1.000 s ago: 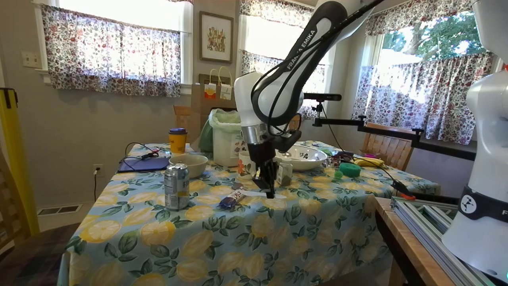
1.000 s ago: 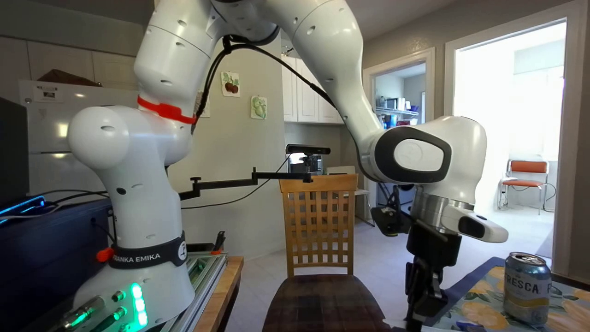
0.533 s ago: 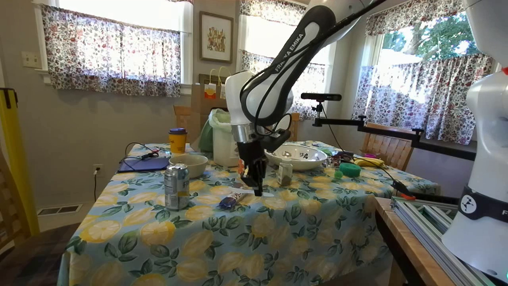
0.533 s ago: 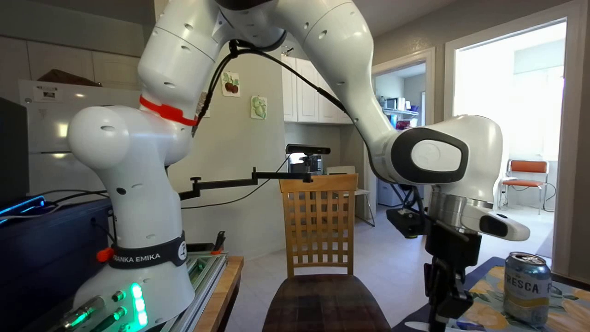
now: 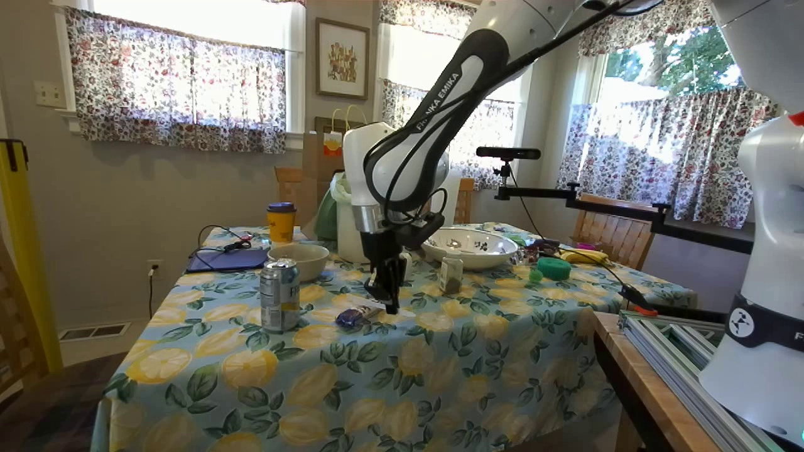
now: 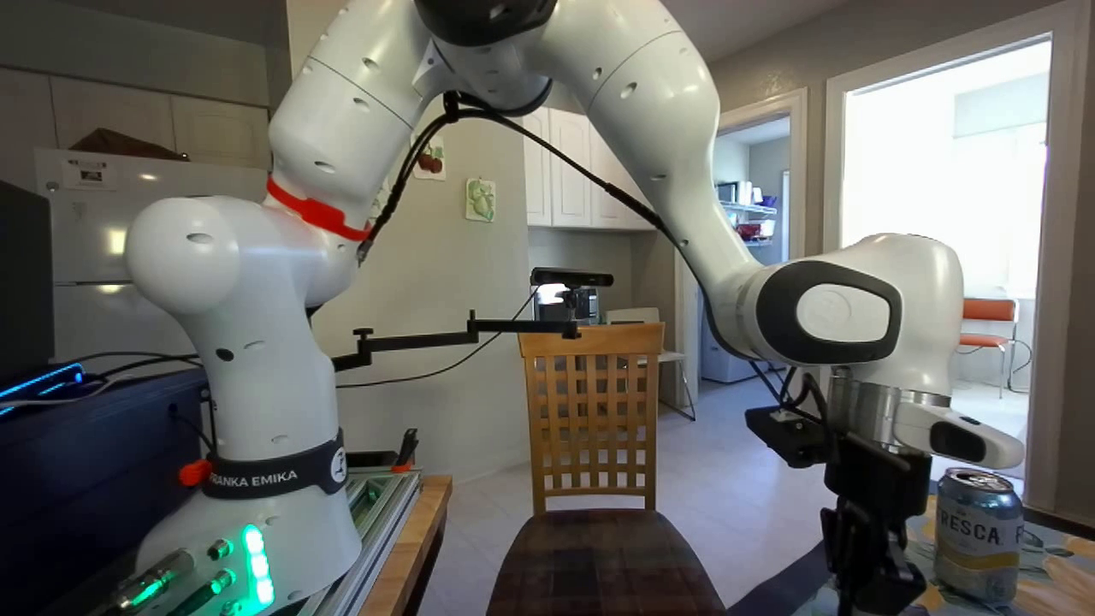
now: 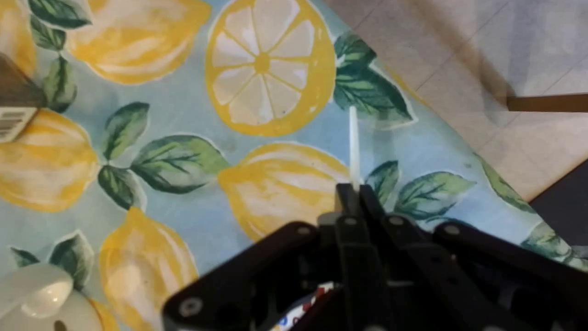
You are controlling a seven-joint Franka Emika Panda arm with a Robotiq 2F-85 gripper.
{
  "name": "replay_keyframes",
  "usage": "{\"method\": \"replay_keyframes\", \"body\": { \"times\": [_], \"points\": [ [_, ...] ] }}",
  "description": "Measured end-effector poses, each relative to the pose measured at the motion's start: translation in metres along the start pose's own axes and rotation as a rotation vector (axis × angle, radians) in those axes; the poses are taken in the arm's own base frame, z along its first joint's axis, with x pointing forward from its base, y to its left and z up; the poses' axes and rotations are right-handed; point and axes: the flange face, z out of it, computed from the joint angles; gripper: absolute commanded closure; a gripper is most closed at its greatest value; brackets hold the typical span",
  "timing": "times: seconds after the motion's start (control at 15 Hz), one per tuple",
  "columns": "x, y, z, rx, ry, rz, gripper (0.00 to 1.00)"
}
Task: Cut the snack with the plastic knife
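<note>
My gripper (image 5: 392, 307) is low over the lemon-print tablecloth, shut on a white plastic knife (image 7: 354, 142). In the wrist view the fingertips (image 7: 341, 191) pinch the knife, and one end sticks out ahead of them. In an exterior view the knife (image 5: 407, 313) shows on both sides of the fingertips, roughly level. The snack, a bar in a dark blue and white wrapper (image 5: 357, 316), lies just left of the gripper. The knife's left end overlaps the wrapper's upper right part; I cannot tell how hard they touch. A strip of wrapper (image 7: 305, 310) shows behind the finger links.
A soda can (image 5: 279, 295) stands left of the snack, and in an exterior view the can (image 6: 978, 539) is close beside the hand. A small bottle (image 5: 451, 273) stands right of the gripper. A bowl (image 5: 301, 260), a bin (image 5: 352, 226) and a wide dish (image 5: 471, 248) stand behind.
The gripper has moved left with the knife in an exterior view, toward the can. The snack has slid a little left over the last half second.
</note>
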Motion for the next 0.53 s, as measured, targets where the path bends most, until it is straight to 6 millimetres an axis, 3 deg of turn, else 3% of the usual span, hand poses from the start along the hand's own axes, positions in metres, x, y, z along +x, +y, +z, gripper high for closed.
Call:
{"method": "replay_keyframes", "body": {
  "times": [0.53],
  "points": [
    [-0.0004,0.0003,0.0043,-0.002,-0.006,0.0,0.99]
  ]
}}
